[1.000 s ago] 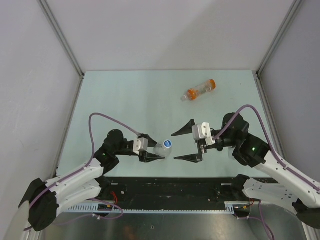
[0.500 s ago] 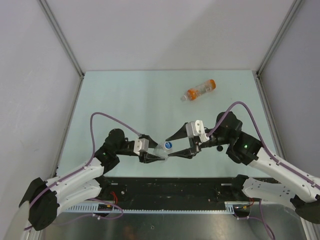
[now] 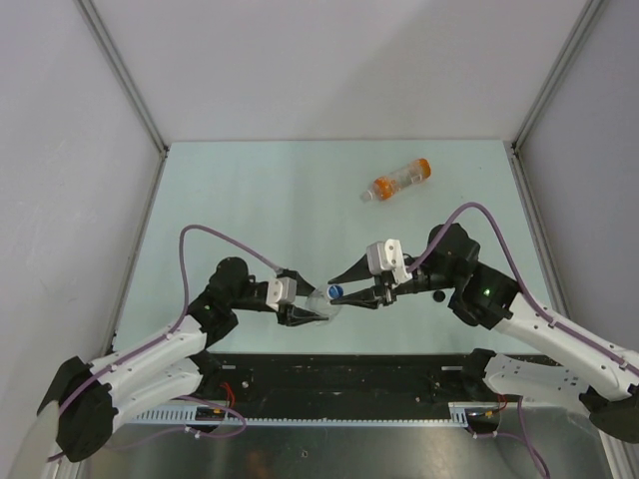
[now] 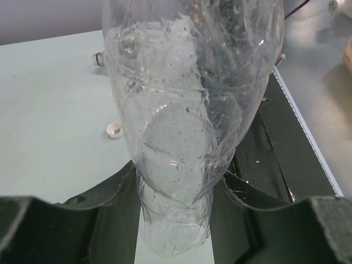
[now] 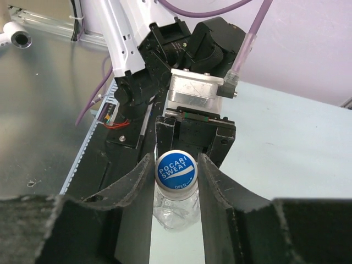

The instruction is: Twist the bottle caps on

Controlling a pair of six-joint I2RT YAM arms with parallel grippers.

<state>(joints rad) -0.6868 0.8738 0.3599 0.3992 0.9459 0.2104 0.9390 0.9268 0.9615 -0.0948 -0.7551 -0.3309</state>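
The clear, crinkled plastic bottle [image 4: 187, 110], beaded with droplets inside, is held roughly upright above the near middle of the pale green table [image 3: 250, 200], its neck pointing up. On its mouth sits a round blue screw cap [image 5: 175, 171] with white lettering. The left gripper [image 3: 312, 308] is clamped on the bottle's body, a dark finger pressing each side. The left arm reaches in low from the near-left corner with its elbow bent. The right arm comes in from the near right, its wrist turned toward the left arm. The right gripper [image 5: 175, 160] flanks the cap closely, its fingers gripping it. A small white round cap [image 4: 115, 130] lies on the table beside the held bottle. An orange-tinted plastic bottle [image 3: 397, 182] lies on its side well apart, toward the far right. Grey walls [image 3: 60, 200] bound the table on the left, right and far sides.
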